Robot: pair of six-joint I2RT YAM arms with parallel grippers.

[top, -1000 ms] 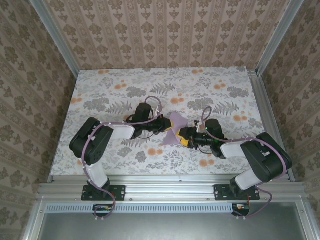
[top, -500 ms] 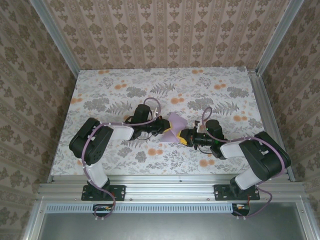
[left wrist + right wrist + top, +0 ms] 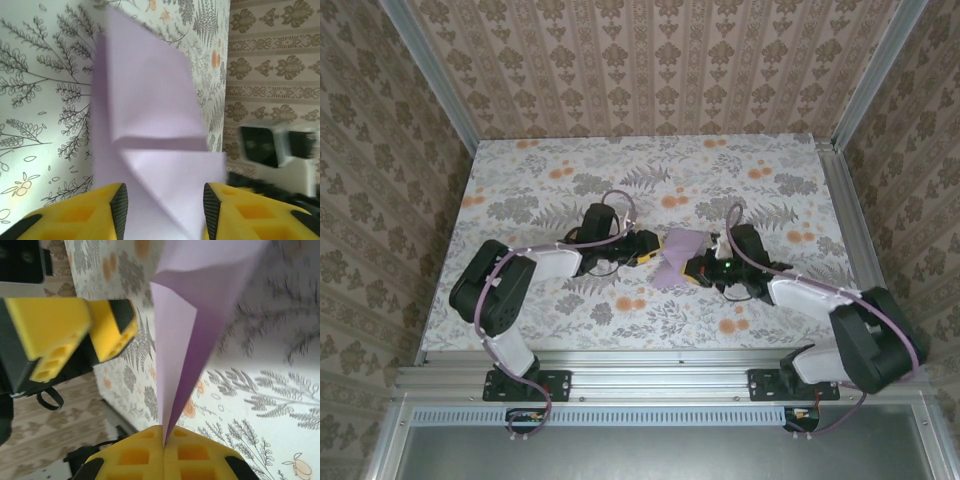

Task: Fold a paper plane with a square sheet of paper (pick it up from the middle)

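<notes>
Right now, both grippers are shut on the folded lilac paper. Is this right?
Not quite. The right gripper is shut on the paper, as the right wrist view shows. The left gripper is open: in the left wrist view its jaws stand apart, with the paper between them.

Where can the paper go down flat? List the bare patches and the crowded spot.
Bare table: the far strip between the back wall and the left arm and right arm, widest at its corners; also the near patch between the two arm bases, this side of the paper. Crowded: the centre, where both sets of jaws meet at the paper.
</notes>
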